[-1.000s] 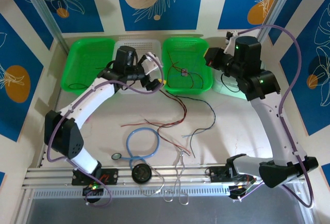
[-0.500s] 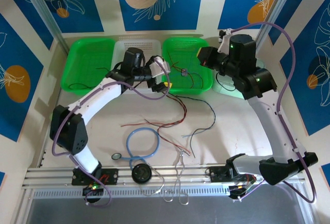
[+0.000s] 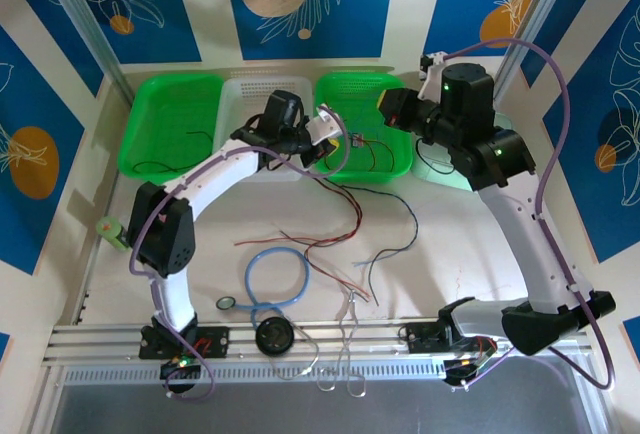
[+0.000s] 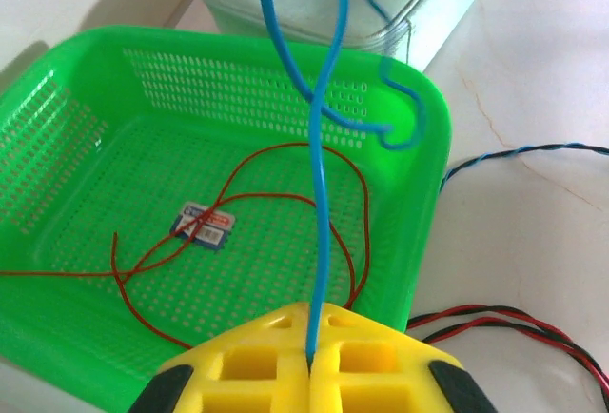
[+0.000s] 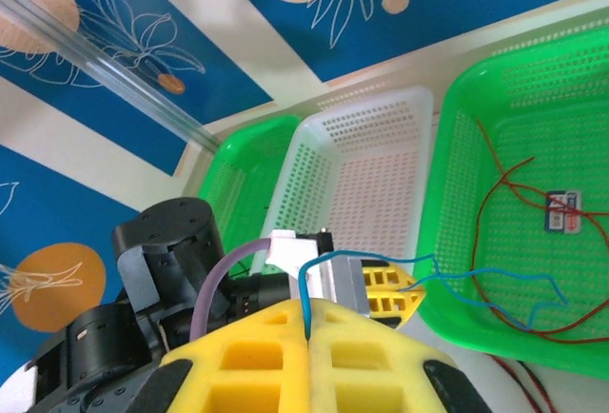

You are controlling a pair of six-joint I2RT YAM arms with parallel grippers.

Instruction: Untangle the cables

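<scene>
Grip: left jaws and right jaws both clamped on 1 blue cable (image 4: 319, 194), strung above green basket (image 4: 433, 147). Step: isolating it. Next, likely: draw apart gently, clear of red cable (image 4: 276, 196).

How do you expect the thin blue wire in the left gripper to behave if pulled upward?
Probably floppy: the blue wire kinks into loose bends above the green basket. Likely very light, being far thinner than the left gripper pinching it, so it may slip.

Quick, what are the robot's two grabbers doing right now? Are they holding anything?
Left gripper: closed, pinching the thin blue cable.
Right gripper: closed, also pinching a thin blue cable.
</scene>
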